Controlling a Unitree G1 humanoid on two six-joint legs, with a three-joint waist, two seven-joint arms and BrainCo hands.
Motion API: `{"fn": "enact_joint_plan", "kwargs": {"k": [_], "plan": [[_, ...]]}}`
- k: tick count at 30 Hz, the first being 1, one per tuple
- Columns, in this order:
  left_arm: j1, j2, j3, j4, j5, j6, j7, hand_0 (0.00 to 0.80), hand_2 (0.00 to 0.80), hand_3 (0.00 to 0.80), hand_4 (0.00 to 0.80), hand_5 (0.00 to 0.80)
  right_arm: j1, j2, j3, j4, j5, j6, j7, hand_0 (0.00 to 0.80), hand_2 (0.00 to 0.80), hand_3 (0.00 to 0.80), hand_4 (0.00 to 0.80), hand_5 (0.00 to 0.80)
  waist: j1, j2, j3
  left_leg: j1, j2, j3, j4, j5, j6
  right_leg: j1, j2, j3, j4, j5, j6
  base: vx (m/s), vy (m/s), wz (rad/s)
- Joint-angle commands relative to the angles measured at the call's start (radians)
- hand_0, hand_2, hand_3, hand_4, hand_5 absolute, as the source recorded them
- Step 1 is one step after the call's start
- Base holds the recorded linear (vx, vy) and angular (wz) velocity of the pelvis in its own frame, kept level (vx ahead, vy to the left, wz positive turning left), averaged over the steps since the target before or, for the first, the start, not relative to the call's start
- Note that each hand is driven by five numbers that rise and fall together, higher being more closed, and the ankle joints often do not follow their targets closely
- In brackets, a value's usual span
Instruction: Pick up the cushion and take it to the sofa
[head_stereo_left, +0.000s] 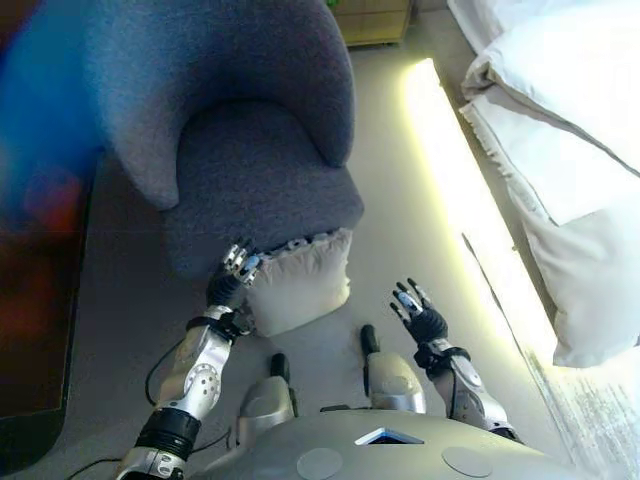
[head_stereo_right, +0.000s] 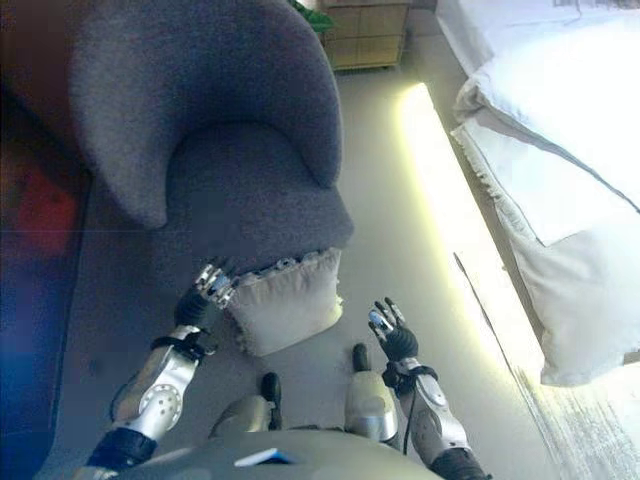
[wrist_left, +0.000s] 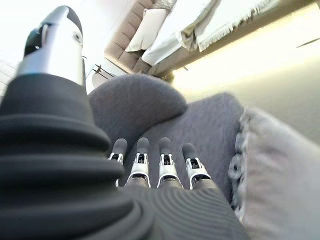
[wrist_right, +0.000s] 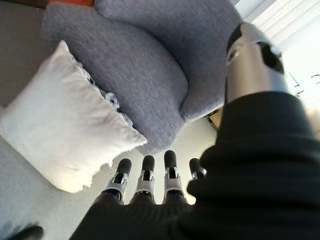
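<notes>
Cushion: the pale cushion (head_stereo_left: 300, 280) with a frilled edge stands on the floor (head_stereo_left: 390, 250), leaning against the front of the grey armchair (head_stereo_left: 260, 170); it lies between my two hands, just past my left fingertips and well to the left of my right fingertips. Neither hand holds it.
Left hand: my left hand (head_stereo_left: 232, 283) is at the cushion's upper left corner, fingers (wrist_left: 167, 165) straight and side by side, thumb held apart, nothing in the grasp. The fingertips point at the armchair's front, with the cushion's frill right beside them; I cannot tell whether they touch it.
Armchair: grey fabric, curved back and a rounded seat, beyond the fingertips of both hands.
Right hand: my right hand (head_stereo_left: 415, 313) is raised over bare floor, fingers (wrist_right: 146, 180) straight and slightly spread, thumb apart, holding nothing. The cushion is clear of these fingers, with a strip of floor between.
Light strip: a bright glowing band (head_stereo_left: 450, 180) runs along the floor beyond my right fingers.
Bedding: white bedding (head_stereo_left: 570, 130) with a fringed edge lies farther right of that band, far from both hands.
</notes>
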Motion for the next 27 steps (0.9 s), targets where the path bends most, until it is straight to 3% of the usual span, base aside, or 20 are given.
{"fn": "enact_joint_plan", "kwargs": {"k": [1, 4, 8, 10, 12, 15, 17, 19, 21, 23, 27], "plan": [[0.016, 0.043, 0.029, -0.091, 0.019, -0.038, -0.017, 0.0, 0.0, 0.0, 0.0, 0.0, -0.041, 0.009, 0.017, -0.11, 0.017, 0.004, -0.018, 0.0, 0.0, 0.0, 0.0, 0.0, -0.003, -0.045, -0.043, 0.08, -0.001, 0.046, 0.158, -0.086, 0.008, -0.093, -0.015, 0.061, 0.048, 0.106, 0.041, 0.378, -0.168, 0.08], [0.006, 0.036, 0.03, -0.115, -0.005, -0.03, -0.005, 0.0, 0.0, 0.0, 0.0, 0.0, -0.026, -0.009, 0.024, -0.115, 0.005, 0.004, 0.001, 0.0, 0.0, 0.0, 0.0, 0.0, -0.008, -0.04, -0.059, 0.049, 0.043, 0.037, 0.242, 0.019, -0.019, -0.065, 0.021, 0.046, 0.048, 0.081, -0.002, 0.314, -0.174, 0.12], [-0.011, 0.016, 0.028, -0.113, -0.015, -0.02, 0.038, 0.0, 0.0, 0.0, 0.0, 0.0, -0.035, -0.027, 0.031, -0.094, -0.01, 0.001, 0.014, 0.0, 0.0, 0.0, 0.0, 0.0, -0.005, -0.048, -0.078, -0.008, 0.042, 0.014, 0.391, 0.078, -0.029, -0.026, 0.054, 0.035, 0.039, 0.053, -0.055, 0.251, -0.16, 0.17], [-0.012, 0.011, 0.022, -0.11, -0.016, -0.013, 0.043, 0.0, 0.0, 0.0, 0.0, 0.0, -0.032, -0.032, 0.021, -0.091, -0.013, 0.005, 0.011, 0.0, 0.0, 0.0, 0.0, 0.0, -0.009, -0.05, -0.079, -0.057, 0.061, 0.034, 0.479, 0.126, -0.039, -0.006, 0.07, 0.024, 0.042, 0.04, -0.08, 0.188, -0.1, 0.06], [-0.012, 0.012, 0.011, -0.112, -0.02, -0.016, 0.044, 0.0, 0.0, 0.0, 0.0, 0.0, -0.021, -0.034, 0.007, -0.082, -0.011, 0.0, 0.031, 0.0, 0.0, 0.0, 0.0, 0.0, -0.01, -0.052, -0.074, -0.085, 0.092, 0.053, 0.467, 0.141, -0.037, 0.014, 0.079, 0.013, 0.031, 0.032, -0.089, 0.176, 0.005, 0.09], [-0.008, 0.013, 0.001, -0.113, -0.027, -0.029, 0.054, 0.0, 0.0, 0.0, 0.0, 0.0, -0.022, -0.031, 0.004, -0.07, -0.025, -0.006, 0.049, 0.0, 0.0, 0.0, 0.0, 0.0, 0.006, -0.039, -0.063, -0.086, 0.103, 0.037, 0.272, 0.162, -0.039, 0.045, 0.093, 0.018, 0.013, 0.007, -0.076, 0.165, 0.135, 0.05], [-0.001, 0.018, 0.005, -0.12, -0.042, -0.024, 0.057, 0.0, 0.0, 0.0, 0.0, 0.0, -0.016, -0.044, 0.006, -0.092, -0.021, -0.007, 0.057, 0.0, 0.0, 0.0, 0.0, 0.0, 0.034, -0.018, -0.055, -0.114, 0.117, 0.001, 0.066, 0.214, -0.065, 0.08, 0.102, 0.021, 0.003, -0.025, -0.064, 0.199, 0.203, 0.02], [0.004, 0.016, 0.007, -0.115, -0.046, -0.022, 0.036, 0.0, 0.0, 0.0, 0.0, 0.0, -0.005, -0.054, 0.001, -0.102, -0.01, -0.025, 0.063, 0.0, 0.0, 0.0, 0.0, 0.0, 0.056, -0.009, -0.043, -0.14, 0.123, -0.007, -0.017, 0.234, -0.078, 0.121, 0.092, 0.011, 0.002, -0.055, -0.057, 0.193, 0.167, 0.04], [0.0, 0.016, 0.012, -0.1, -0.044, -0.019, 0.002, 0.0, 0.0, 0.0, 0.0, 0.0, 0.002, -0.055, -0.011, -0.102, 0.001, -0.046, 0.068, 0.0, 0.0, 0.0, 0.0, 0.0, 0.058, -0.007, -0.038, -0.156, 0.111, 0.023, -0.01, 0.213, -0.074, 0.14, 0.077, -0.009, 0.016, -0.079, -0.05, 0.126, 0.137, -0.1], [-0.016, 0.021, 0.014, -0.083, -0.039, -0.016, -0.036, 0.0, 0.0, 0.0, 0.0, 0.0, 0.01, -0.044, -0.018, -0.1, 0.005, -0.072, 0.063, 0.0, 0.0, 0.0, 0.0, 0.0, 0.045, -0.001, -0.042, -0.143, 0.1, 0.08, 0.009, 0.163, -0.059, 0.134, 0.052, -0.041, 0.054, -0.099, -0.039, 0.118, 0.189, -0.19], [-0.042, 0.03, 0.005, -0.08, -0.032, -0.045, -0.002, 0.0, 0.0, 0.0, 0.0, 0.0, 0.024, -0.032, -0.022, -0.115, 0.003, -0.046, 0.052, 0.0, 0.0, 0.0, 0.0, 0.0, 0.029, 0.005, -0.055, -0.115, 0.062, 0.077, 0.027, 0.115, -0.035, 0.134, 0.02, -0.027, 0.085, -0.106, -0.016, 0.16, 0.219, 0.0]]}}
